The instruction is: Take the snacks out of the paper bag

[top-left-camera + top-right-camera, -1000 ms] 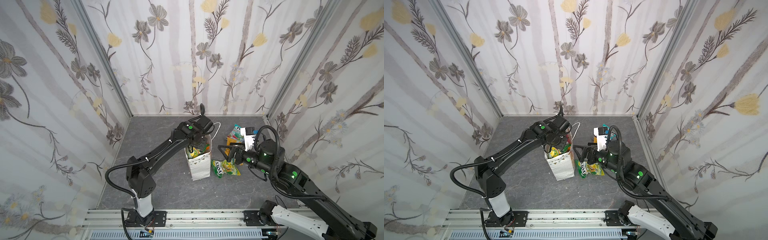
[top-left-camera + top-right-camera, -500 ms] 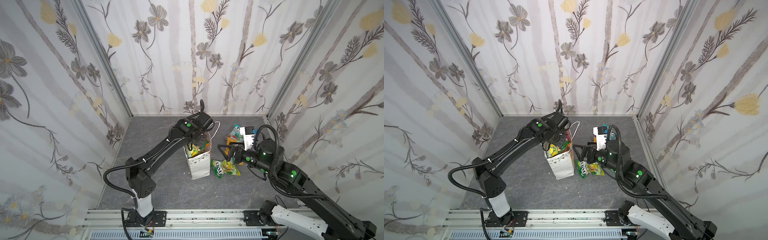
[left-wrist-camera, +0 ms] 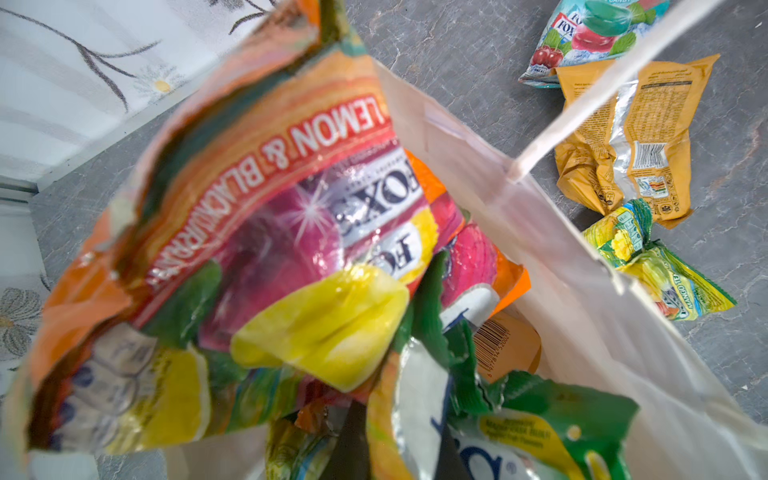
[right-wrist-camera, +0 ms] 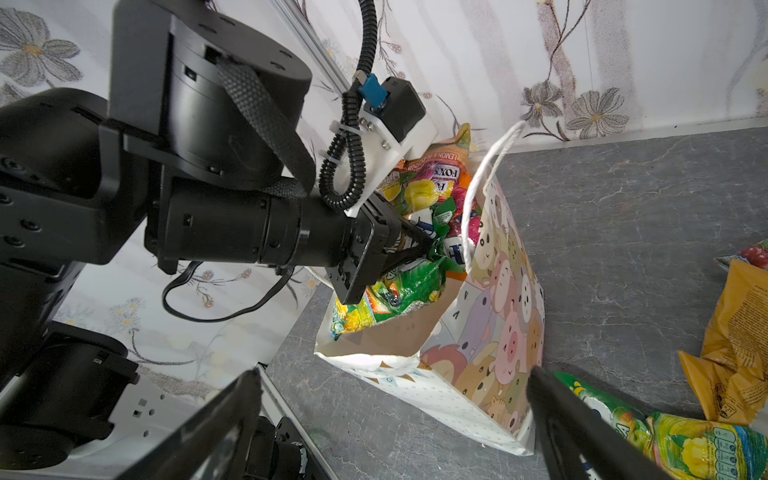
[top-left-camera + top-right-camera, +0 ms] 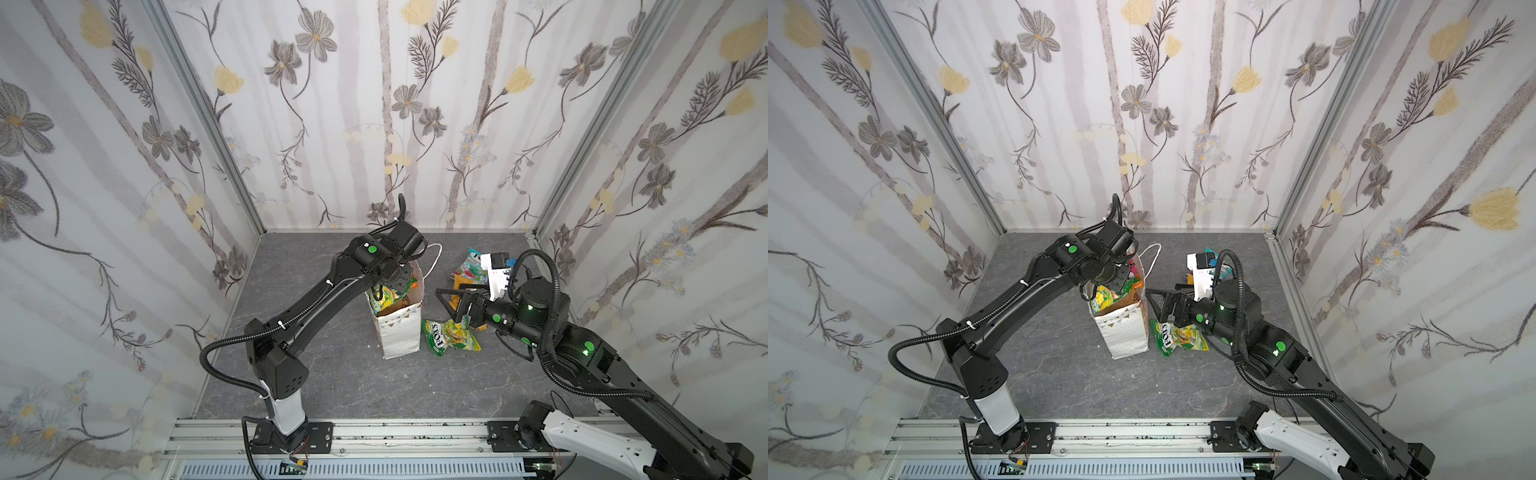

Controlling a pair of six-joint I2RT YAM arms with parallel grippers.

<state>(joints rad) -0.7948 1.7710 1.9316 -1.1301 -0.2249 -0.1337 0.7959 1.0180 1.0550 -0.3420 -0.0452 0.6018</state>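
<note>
The white paper bag [image 5: 401,332] [image 5: 1125,336] stands upright mid-table, its cartoon side panel [image 4: 490,332] facing my right wrist camera. Its mouth is stuffed with snacks, an orange-red FOX'S packet [image 3: 270,199] [image 4: 432,170] on top. My left gripper [image 4: 428,249] [image 3: 399,449] reaches into the mouth, shut on a green-and-yellow packet [image 4: 407,282] [image 3: 540,436]. To the bag's right hovers my right gripper [image 5: 451,305] [image 5: 1158,303] [image 4: 395,415], open and holding nothing. A yellow-green FOX'S packet [image 5: 451,336] [image 5: 1179,336] lies on the table below it.
A yellow-orange chip bag [image 3: 627,137] [image 4: 735,345] and a teal FOX'S packet [image 3: 590,29] [image 5: 471,266] lie on the grey table right of the bag. The bag's cord handle [image 5: 434,257] sticks up. Papered walls close in three sides.
My left gripper has risen slightly at the bag mouth, packets shifting with it. The right arm has stayed put.
</note>
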